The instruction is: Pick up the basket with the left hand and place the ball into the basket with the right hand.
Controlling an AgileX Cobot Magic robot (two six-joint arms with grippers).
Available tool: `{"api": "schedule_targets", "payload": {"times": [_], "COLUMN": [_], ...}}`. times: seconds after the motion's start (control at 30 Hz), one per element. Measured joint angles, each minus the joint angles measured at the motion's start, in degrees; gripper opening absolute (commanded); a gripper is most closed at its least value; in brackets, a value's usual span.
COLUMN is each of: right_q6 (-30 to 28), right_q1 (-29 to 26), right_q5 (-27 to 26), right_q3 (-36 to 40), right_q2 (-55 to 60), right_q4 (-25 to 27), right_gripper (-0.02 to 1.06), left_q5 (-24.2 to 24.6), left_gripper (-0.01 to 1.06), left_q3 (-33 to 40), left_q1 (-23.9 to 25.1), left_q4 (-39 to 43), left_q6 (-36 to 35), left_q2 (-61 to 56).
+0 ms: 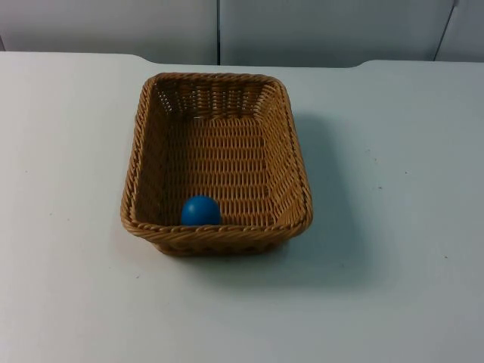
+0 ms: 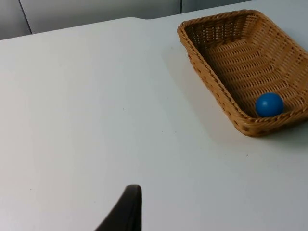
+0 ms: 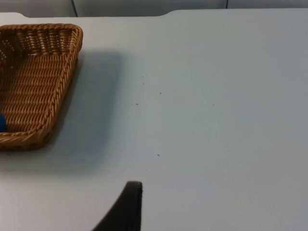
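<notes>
A rectangular woven wicker basket, honey-brown, sat on the white table top at the centre of the top view, its long axis running away from the camera toward the grey partition wall along the upper edge. A small round blue ball already lay inside it, against the near wall and a little left of the basket's middle. The left wrist view showed the same basket with the ball in its near corner.

The left gripper hung over bare table, well apart from the basket. The right gripper was likewise over bare table, with the basket's corner off to one side. Whether either gripper's fingers were spread or closed could not be told.

The ball looked free to roll. If the basket were lifted unevenly, the ball would likely run along the woven floor and could hop the low rim.
</notes>
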Motion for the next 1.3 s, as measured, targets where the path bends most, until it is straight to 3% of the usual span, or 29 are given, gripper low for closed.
{"api": "schedule_targets", "payload": {"times": [0.2, 0.37, 0.47, 0.8, 1.07, 1.2, 1.3], "right_q6": [0.2, 1.9, 2.8, 3.0, 3.0, 2.8, -0.4], "right_q1": [0.0, 0.0, 0.0, 0.0, 0.0, 0.0, 0.0], "right_q5": [0.0, 0.0, -0.6, -0.8, -0.8, -0.8, -0.8], "right_q3": [0.0, 0.0, 0.0, 0.0, 0.0, 0.0, 0.0], "right_q2": [0.0, 0.0, 0.0, 0.0, 0.0, 0.0, 0.0], "right_q4": [0.0, 3.0, 4.5, 4.7, 4.7, 4.7, 4.0], "right_gripper": [1.04, 1.04, 1.04, 1.04, 1.04, 1.04, 1.04], "left_q5": [0.0, 0.0, -0.1, -0.1, -0.1, -0.1, -0.1], "left_gripper": [1.05, 1.05, 1.05, 1.05, 1.05, 1.05, 1.05], "left_q3": [0.0, 0.0, 0.0, 0.0, 0.0, 0.0, 0.0], "left_q1": [0.0, 0.0, 0.0, 0.0, 0.0, 0.0, 0.0], "left_q4": [0.0, -2.9, -6.3, -3.8, -3.7, -2.8, -2.2], "left_q6": [0.0, -0.2, -3.1, -8.8, -8.8, -3.9, -2.5], "left_q2": [0.0, 0.0, 0.0, 0.0, 0.0, 0.0, 0.0]}}
